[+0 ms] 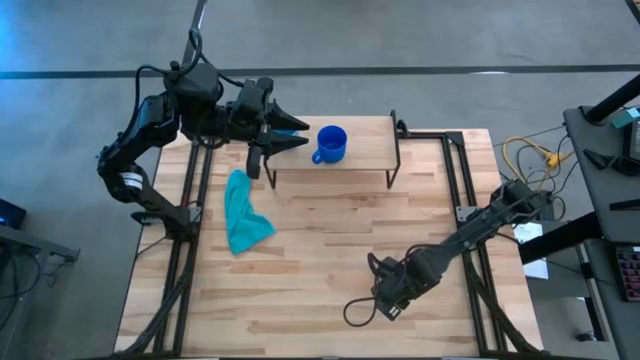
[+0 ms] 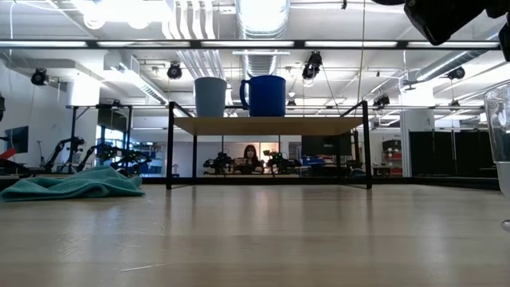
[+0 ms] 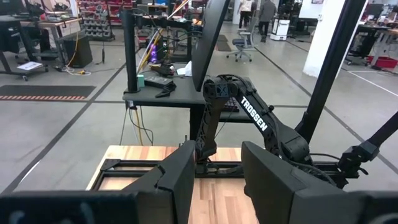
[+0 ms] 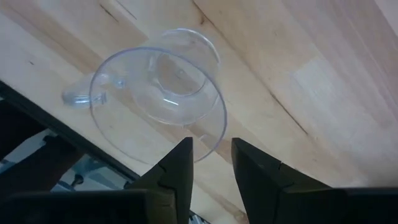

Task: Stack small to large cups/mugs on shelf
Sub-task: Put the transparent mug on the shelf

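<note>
The royal-blue mug (image 1: 331, 144) (image 2: 265, 96) stands upright on the shelf (image 1: 365, 150) (image 2: 271, 125), handle toward the shelf's left end. The light-blue cup (image 2: 210, 96) stands just left of it. My left gripper (image 1: 300, 137) (image 3: 217, 168) hides that cup in the high view; it hovers there, open by a narrow gap. The clear cup (image 4: 155, 99) (image 2: 500, 127) (image 1: 358, 310) stands on the table near the near edge, right of centre. My right gripper (image 1: 383, 300) (image 4: 211, 155) is just above its rim, open, one finger over the inside and one outside.
A crumpled teal cloth (image 1: 243, 215) (image 2: 76, 185) lies on the table left of centre, in front of the shelf's left end. Black frame rails run along both table sides. Bare tabletop lies between the shelf and the clear cup. A person sits far behind the table (image 2: 249, 155).
</note>
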You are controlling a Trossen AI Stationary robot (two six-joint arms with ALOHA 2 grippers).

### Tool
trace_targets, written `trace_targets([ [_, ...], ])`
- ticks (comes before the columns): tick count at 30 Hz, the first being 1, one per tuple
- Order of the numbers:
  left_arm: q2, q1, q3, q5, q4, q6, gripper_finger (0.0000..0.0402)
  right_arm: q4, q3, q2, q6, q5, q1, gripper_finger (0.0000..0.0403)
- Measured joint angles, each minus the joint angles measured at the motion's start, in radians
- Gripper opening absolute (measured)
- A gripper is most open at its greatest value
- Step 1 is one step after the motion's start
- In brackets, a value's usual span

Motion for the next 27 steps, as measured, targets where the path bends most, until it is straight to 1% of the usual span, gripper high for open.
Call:
trace_targets([
  [16,0.0,0.0,0.0,0.0,-0.002,0.006,0.0118,0.023,0.0,0.073,-0.001,0.0,0.0,0.0104],
  [27,0.0,0.0,0.0,0.0,-0.005,0.006,0.0118,0.029,0.001,0.072,-0.002,0.0,0.0,0.0073],
])
